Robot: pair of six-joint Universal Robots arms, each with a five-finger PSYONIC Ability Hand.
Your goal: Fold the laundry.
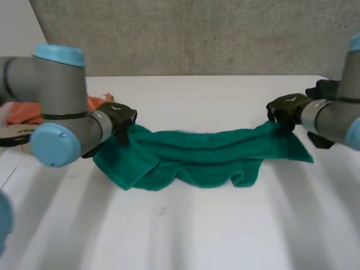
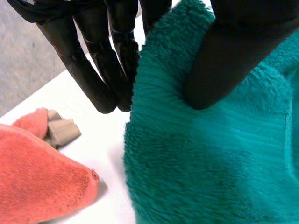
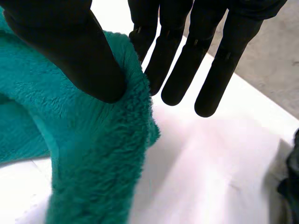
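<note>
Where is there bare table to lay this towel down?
Bare table lies on the near side of the green towel, and behind it between left hand and right hand. Crowded beside the left hand: an orange cloth.

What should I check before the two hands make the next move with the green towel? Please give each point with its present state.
1. Left hand pinches one end of the green towel: ok.
2. Right hand pinches the other end: ok.
3. Towel spread flat: not ok, bunched, its middle sagging on the table.
4. Orange cloth apart from towel: ok.
5. Hands hold matching corners: cannot tell.
</note>
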